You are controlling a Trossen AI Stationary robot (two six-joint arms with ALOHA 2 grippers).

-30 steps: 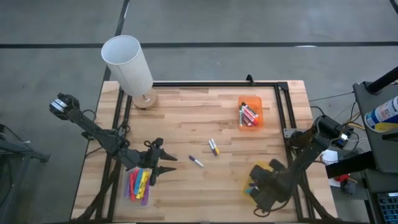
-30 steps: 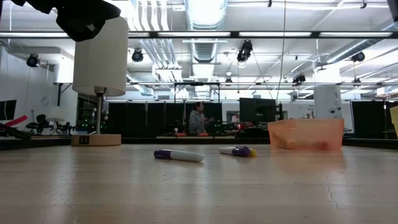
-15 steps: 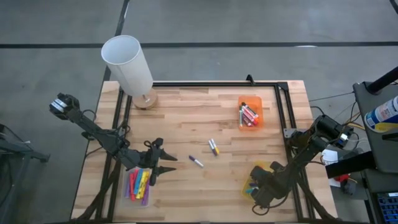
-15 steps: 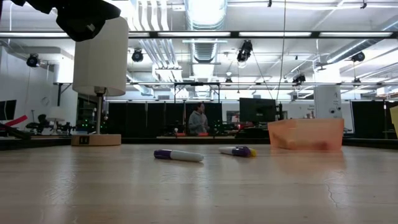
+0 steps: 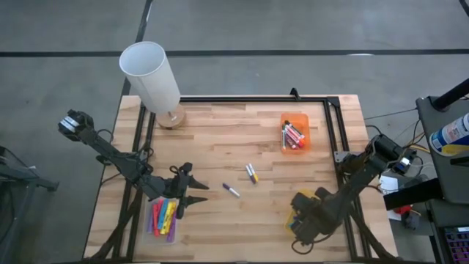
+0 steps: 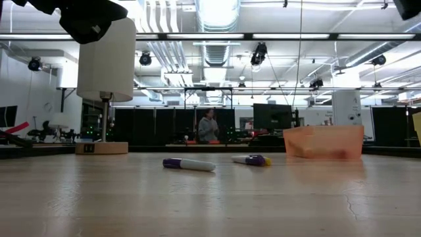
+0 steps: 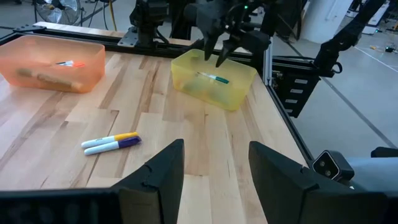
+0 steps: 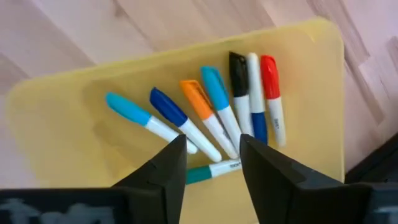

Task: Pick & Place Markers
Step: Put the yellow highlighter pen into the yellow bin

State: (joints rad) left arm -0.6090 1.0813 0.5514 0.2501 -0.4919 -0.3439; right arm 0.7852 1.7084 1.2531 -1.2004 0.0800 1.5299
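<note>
Right gripper (image 8: 210,163), fingers parted and holding nothing, hangs directly over the yellow bin (image 8: 56,143), where eight markers (image 8: 217,106) lie inside; two more markers (image 5: 251,173) rest loose on the worktop (image 5: 234,139) left of that bin; left gripper (image 5: 196,192) waits released farther left

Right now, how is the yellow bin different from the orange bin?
The yellow bin sits near the table's front right corner, under the right gripper; the orange bin sits farther back with no arm over it. The yellow bin holds mostly blue and teal markers, plus orange, black and red ones; the orange bin holds mainly red and pink markers. Both are small see-through plastic bins with markers inside, resting on the wooden table.
</note>
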